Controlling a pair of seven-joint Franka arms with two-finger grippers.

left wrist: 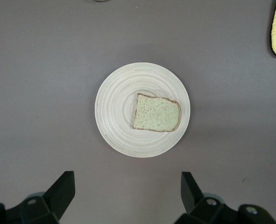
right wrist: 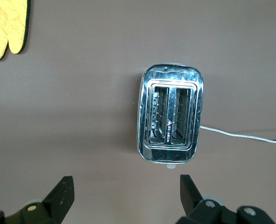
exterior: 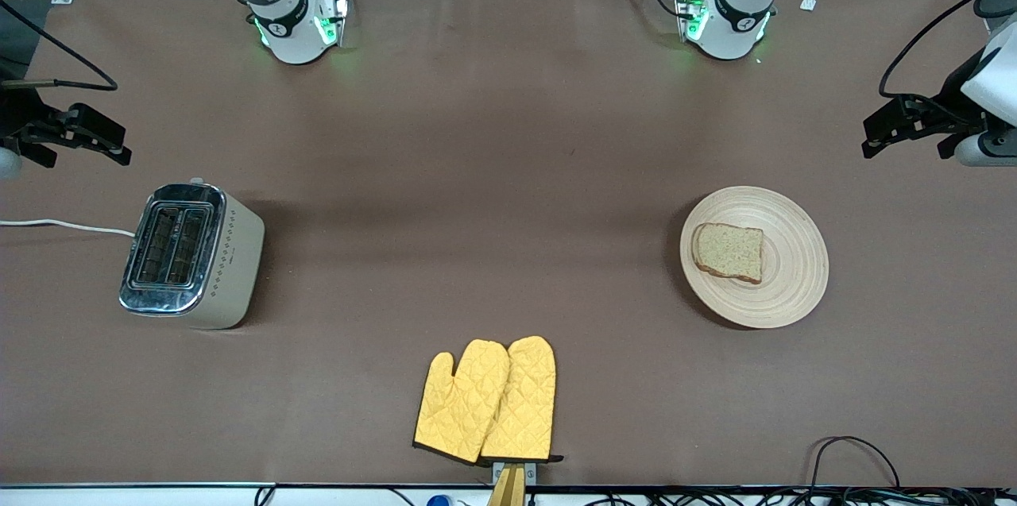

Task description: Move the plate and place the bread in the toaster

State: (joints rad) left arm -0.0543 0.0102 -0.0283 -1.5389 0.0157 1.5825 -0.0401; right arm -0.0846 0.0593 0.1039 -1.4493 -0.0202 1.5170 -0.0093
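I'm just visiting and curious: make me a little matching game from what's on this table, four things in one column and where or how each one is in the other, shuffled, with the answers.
Things:
1. bread
2. toaster
3. oven mitts
4. left gripper

Places or states:
A. lying at the table's edge nearest the front camera
B. open, up in the air, holding nothing
C. standing at the right arm's end, both slots empty
D. lying on the plate

Pairs: 1-D, 2-C, 3-A, 4-B
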